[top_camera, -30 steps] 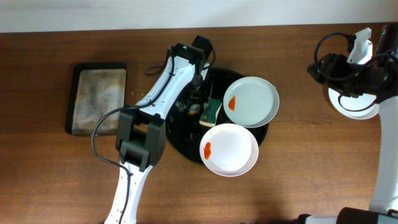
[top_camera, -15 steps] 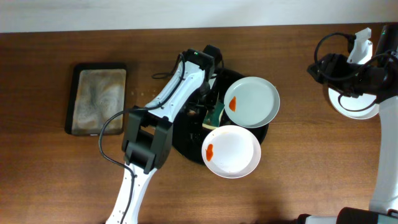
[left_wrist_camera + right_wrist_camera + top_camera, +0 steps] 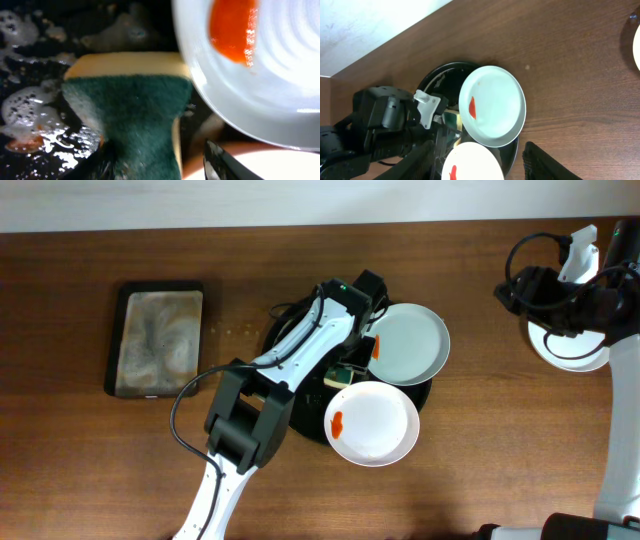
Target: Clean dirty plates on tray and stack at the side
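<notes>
The mint plate (image 3: 408, 343) lies on the black tray (image 3: 312, 420), just past the fingertips of my left hand (image 3: 157, 157). The white plate (image 3: 370, 421) sits beside that hand on the near side, overhanging the tray's rim. The third plate (image 3: 568, 352) rests on the surface well away from my left hand, under my right arm.

A second ago my left arm reached over the tray's left part. It has since swung toward the mint plate, and its wrist now covers that plate's left edge. The plates have barely shifted, and my right arm has not moved.

My left hand is open around the sponge (image 3: 132, 110), green side toward the camera, and the sponge nearly touches the mint plate's rim, close to its red smear (image 3: 232, 27). Suds (image 3: 20, 107) lie on the wet tray beside the sponge. My right hand (image 3: 477, 145) has its fingers apart with nothing between them.

From overhead, my left arm hides the hand itself and much of the tray's left half. The third plate is half covered there. In the left wrist view the white plate is only a sliver, and my fingers are dark blurs. The sponge tray (image 3: 157, 340) sits far to the left of my left hand.
</notes>
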`<move>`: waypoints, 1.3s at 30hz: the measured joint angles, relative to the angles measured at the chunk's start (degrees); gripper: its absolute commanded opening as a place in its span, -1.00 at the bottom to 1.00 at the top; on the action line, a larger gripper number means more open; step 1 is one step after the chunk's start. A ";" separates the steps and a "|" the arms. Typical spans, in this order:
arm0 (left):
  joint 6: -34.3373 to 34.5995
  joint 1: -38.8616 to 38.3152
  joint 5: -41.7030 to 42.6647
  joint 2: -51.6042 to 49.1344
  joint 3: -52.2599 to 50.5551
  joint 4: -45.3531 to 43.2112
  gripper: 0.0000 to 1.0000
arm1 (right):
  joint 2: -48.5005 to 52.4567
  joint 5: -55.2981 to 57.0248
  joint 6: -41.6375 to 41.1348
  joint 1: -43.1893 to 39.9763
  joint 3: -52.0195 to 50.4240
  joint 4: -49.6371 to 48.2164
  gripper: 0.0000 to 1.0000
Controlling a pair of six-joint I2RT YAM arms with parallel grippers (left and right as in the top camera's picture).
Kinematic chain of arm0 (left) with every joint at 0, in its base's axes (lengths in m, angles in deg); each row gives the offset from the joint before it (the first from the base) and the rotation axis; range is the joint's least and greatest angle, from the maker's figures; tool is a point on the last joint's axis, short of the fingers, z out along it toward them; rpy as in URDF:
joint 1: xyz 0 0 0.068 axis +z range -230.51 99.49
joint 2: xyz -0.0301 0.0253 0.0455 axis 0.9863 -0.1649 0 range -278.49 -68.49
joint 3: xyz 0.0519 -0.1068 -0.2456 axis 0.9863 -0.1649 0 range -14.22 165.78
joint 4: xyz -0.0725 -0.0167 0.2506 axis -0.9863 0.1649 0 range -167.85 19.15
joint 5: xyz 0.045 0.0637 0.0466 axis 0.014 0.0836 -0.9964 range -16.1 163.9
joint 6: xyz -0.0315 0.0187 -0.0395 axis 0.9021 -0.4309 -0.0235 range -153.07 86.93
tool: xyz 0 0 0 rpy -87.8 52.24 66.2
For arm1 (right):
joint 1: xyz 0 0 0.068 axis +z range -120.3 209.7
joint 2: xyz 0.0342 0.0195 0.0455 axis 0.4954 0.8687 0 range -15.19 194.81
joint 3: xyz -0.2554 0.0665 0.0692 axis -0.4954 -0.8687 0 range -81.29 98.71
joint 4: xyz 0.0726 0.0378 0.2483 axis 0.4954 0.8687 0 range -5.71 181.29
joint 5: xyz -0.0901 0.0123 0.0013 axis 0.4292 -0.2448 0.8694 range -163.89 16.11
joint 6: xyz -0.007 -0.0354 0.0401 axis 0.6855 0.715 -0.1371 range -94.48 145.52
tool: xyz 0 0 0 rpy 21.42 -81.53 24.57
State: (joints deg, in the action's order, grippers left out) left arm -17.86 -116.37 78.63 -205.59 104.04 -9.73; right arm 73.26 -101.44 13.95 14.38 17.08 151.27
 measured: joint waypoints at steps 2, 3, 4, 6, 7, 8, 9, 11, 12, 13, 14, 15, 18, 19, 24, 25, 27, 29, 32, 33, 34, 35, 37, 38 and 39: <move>0.31 0.09 -1.16 0.17 -1.36 -1.07 -0.07 | 0.00 0.00 -0.02 0.00 0.00 0.09 0.14; 0.48 0.17 -1.70 0.20 -1.81 -1.42 -0.17 | 0.00 0.00 0.00 0.00 0.00 0.11 0.14; 0.46 0.22 -1.97 0.20 -2.03 -1.53 -0.24 | 0.00 0.00 0.00 0.00 0.00 0.11 0.14; 0.63 0.35 -2.36 0.20 -2.34 -1.60 -0.33 | 0.00 0.00 0.00 0.00 0.00 0.11 0.14; 0.81 0.35 -2.58 0.20 -2.36 -1.57 -0.33 | 0.00 0.00 0.02 0.00 0.00 0.11 0.14; 0.76 0.35 -2.86 0.20 -2.38 -1.57 -0.33 | 0.00 0.00 0.02 0.00 0.00 0.11 0.14; 0.85 0.35 -2.91 0.20 -2.40 -1.57 -0.40 | 0.00 0.00 0.00 0.00 0.00 0.11 0.14; 0.96 0.35 -3.34 0.20 -2.40 -1.51 -0.54 | 0.00 0.00 0.04 0.00 0.00 0.11 0.14; 1.11 0.35 -3.78 0.20 -2.40 -1.25 -0.54 | 0.00 0.00 0.00 0.00 0.00 0.11 0.14; 0.98 0.35 -4.57 0.20 -2.40 -0.72 -0.61 | 0.00 0.00 0.02 0.00 0.00 0.11 0.14; 0.92 0.35 -5.40 0.20 -2.38 -0.26 -0.75 | 0.00 0.00 0.02 0.00 0.00 0.11 0.14; 0.94 0.35 -6.71 0.20 -2.38 0.04 -0.85 | 0.00 0.00 0.00 0.00 0.00 0.11 0.13; 0.98 0.35 -8.24 0.20 -2.32 0.22 -1.00 | 0.00 0.00 0.00 0.00 0.00 0.13 0.14; 0.94 0.35 -8.98 0.20 -2.32 0.52 -1.00 | 0.00 0.00 -0.02 0.00 0.00 0.11 0.14; 0.92 0.59 -13.05 0.39 -1.40 3.32 -1.00 | 0.00 0.00 -0.02 0.00 0.00 0.31 0.14; 0.92 0.83 -13.49 0.66 -0.98 3.30 -1.00 | 0.00 0.00 0.04 0.00 0.00 0.31 0.14; 0.92 2.03 -14.01 2.08 -0.17 3.39 -1.00 | 0.00 0.00 -0.02 0.00 0.00 0.31 0.14; 0.92 3.69 -13.33 4.35 -0.11 3.30 -1.00 | 0.00 0.00 0.00 0.00 0.00 0.31 0.14; 0.90 7.02 -11.26 7.34 0.55 2.54 -1.00 | 0.00 0.00 -0.02 0.00 0.00 0.31 0.14; 0.66 8.31 -10.36 8.13 0.57 1.70 -1.00 | 0.00 0.00 0.00 0.00 0.00 0.31 0.14; 0.37 9.55 -9.27 8.48 0.57 1.42 -1.00 | 0.00 0.00 0.04 0.00 0.00 0.31 0.14; 0.17 10.25 -8.50 8.57 0.57 1.38 -1.00 | 0.00 0.00 0.00 0.00 0.00 0.31 0.14; -0.74 12.72 -5.95 8.57 0.57 1.51 -1.00 | 0.00 0.00 0.02 0.00 0.00 0.31 0.14; -1.09 13.75 -4.50 8.59 0.57 1.49 -1.00 | 0.00 0.00 -0.02 0.00 0.00 0.31 0.14; -1.31 14.75 -3.02 8.74 0.57 1.49 -1.00 | 0.00 0.00 0.02 0.00 0.00 0.28 0.14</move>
State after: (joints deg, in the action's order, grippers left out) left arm -19.18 -101.61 75.62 -196.85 104.60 -8.25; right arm 73.26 -101.44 13.97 14.38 17.08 151.56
